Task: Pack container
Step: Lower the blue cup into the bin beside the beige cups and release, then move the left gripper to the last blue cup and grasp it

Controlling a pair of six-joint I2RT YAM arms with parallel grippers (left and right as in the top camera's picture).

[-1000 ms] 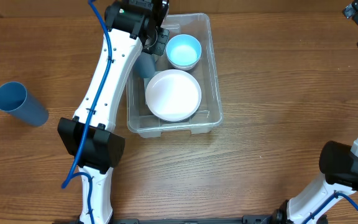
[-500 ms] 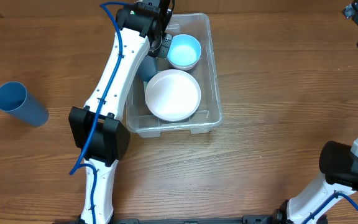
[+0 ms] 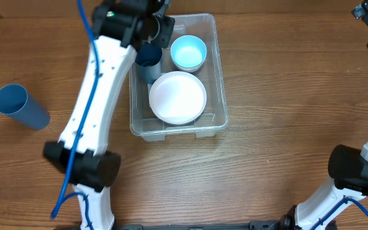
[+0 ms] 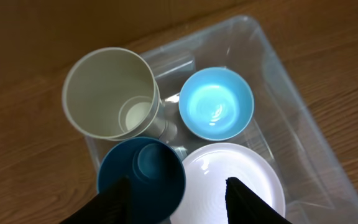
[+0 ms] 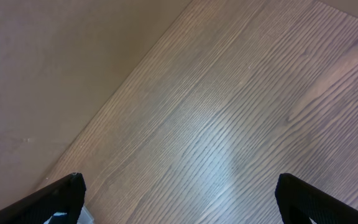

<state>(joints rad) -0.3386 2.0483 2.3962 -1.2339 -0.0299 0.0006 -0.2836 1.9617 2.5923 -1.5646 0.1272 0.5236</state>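
- I am seeing the container [image 3: 217, 76] sitting mid-table toward the far side. It is holding a white plate [image 3: 177, 97], a light blue bowl [image 3: 188, 52], a dark blue cup [image 3: 149, 59] and a white cup [image 4: 110, 93].
- I am moving the left gripper [image 4: 179, 202] quickly up and away from the dark blue cup, fingers spread, pinching nothing.
- The right gripper [image 5: 194, 200] is hanging at the far right, fingers spread wide over bare table [image 5: 229, 124].
- I am worrying that a careless lift could hook a finger on a cup rim and topple it.
- Another blue cup [image 3: 19, 105] is waiting well to the left; squeezing it in could knock the crowded cups.
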